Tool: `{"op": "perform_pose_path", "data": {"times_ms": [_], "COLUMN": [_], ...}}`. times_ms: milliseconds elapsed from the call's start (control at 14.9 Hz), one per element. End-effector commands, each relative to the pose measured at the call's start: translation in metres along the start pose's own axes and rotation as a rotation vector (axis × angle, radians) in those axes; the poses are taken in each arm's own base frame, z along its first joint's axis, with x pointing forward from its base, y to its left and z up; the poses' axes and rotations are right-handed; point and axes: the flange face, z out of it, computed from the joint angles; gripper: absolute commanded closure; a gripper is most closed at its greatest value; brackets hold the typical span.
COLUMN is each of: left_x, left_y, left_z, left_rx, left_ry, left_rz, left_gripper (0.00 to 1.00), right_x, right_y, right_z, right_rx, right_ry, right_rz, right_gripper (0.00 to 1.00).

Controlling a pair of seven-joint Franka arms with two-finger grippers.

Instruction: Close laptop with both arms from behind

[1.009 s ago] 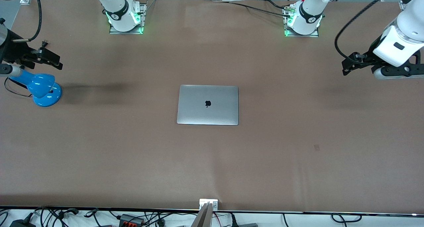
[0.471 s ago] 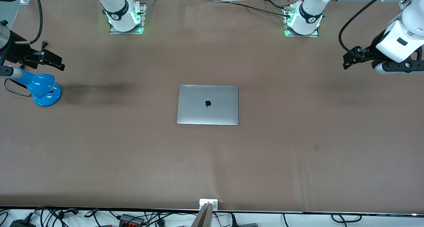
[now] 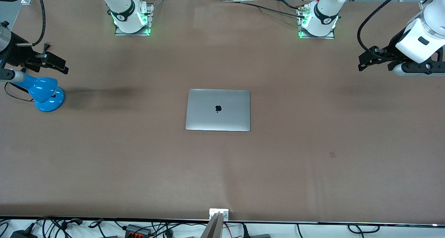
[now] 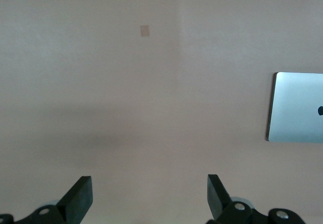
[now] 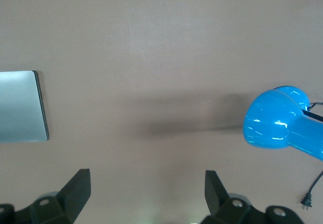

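**A:** Since you asked where things sit: your laptop (image 3: pixel 218 110) is lying flat in the middle of the brown surface (image 3: pixel 139 168), lid down, the little black logo facing up. Nothing is touching it.

**B:** And your grippers?

**A:** Both are well away from it. Your left gripper (image 3: pixel 365 61) hangs in the air over the left arm's end of the surface, fingers (image 4: pixel 79 199) spread wide with nothing between them. In its wrist view you get bare surface and just a slice of the laptop's lid at the edge.

**B:** What about the right one?

**A:** Same deal, mirrored. Your right gripper (image 3: pixel 57 65) is up over the right arm's end, jaws wide apart and empty. It sits just above a blue desk lamp (image 3: pixel 45 92) that stands on the surface there, cord trailing off. The right wrist view shows the lamp's shiny blue head and a corner of the laptop.

**B:** So the lid's shut already?

**A:** Yep, fully flat.
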Motion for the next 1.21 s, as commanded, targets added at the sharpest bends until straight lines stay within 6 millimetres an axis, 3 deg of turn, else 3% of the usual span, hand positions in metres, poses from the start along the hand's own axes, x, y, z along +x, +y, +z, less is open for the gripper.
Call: {"op": "perform_pose_path", "data": {"times_ms": [0, 807, 1009, 1143], "left_x": [0.005, 0.006, 0.004, 0.008], "left_y": [0.001, -0.002, 0.012, -0.004], "left_z": [-0.004, -0.004, -0.003, -0.006], "left_rx": [-0.015, -0.016, -0.015, -0.013], "left_ry": [-0.025, -0.024, -0.03, -0.022], "left_rz": [0.012, 0.019, 0.044, 0.02], "left_gripper": [0.0, 0.0, 0.0, 0.0], "right_x": [-0.002, 0.0, 0.0, 0.0], "right_y": [-0.007, -0.007, -0.008, -0.008], "right_z": [-0.005, -0.005, -0.005, -0.005], "right_rx": [0.009, 0.011, 0.011, 0.013], "right_ry": [0.002, 0.008, 0.008, 0.009], "right_rz": [0.001, 0.003, 0.003, 0.003], "right_gripper": [0.0, 0.0, 0.0, 0.0]}}
